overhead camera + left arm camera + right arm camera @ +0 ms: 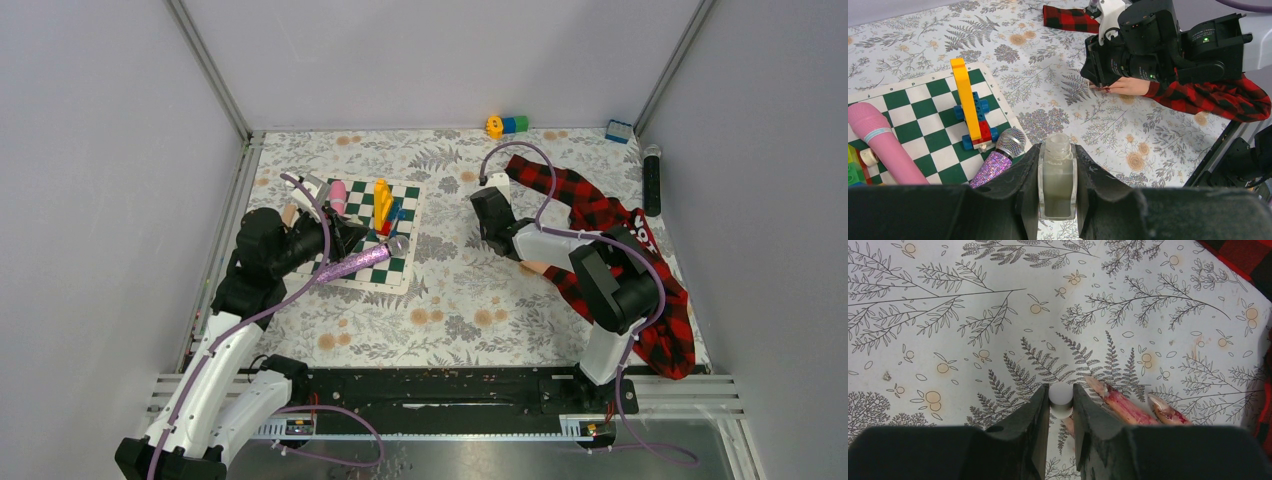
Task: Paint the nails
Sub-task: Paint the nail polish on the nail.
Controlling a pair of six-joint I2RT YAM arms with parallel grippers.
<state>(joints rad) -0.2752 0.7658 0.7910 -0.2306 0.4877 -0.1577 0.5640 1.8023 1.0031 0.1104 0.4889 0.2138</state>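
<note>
Standing by the table, I see the left gripper (1057,152) with its fingers (1023,185) clamped on a small clear bottle (1057,180). The bottle is upright between the pads, its neck open and a cloudy liquid inside. Just beyond the left fingertip lies a glittery purple microphone (997,159), its head almost at the bottle's shoulder. Further out on that side, on a green-and-white checked mat (923,107), are a yellow-and-blue block build (968,102) and a pink rounded stick (883,145).

Across the fern-print cloth (973,315), well ahead of the bottle and to its right, the right gripper (1061,392) points down at the cloth. Its fingers (1030,425) are closed on a short white cap (1061,400), which fills the narrow gap between them.

The dummy hand (1129,86) lies flat on the cloth, its red-and-black plaid sleeve (1218,97) trailing away behind it. Its fingertips reach in just beside the right gripper's right-hand finger. The nails (1098,385) are there too, small and reddish-pink, close to that finger's tip but not between the pads. One dummy finger is smeared red along its length. Something pale pink shows low in the gap under the cap — I cannot tell what it is.
</note>
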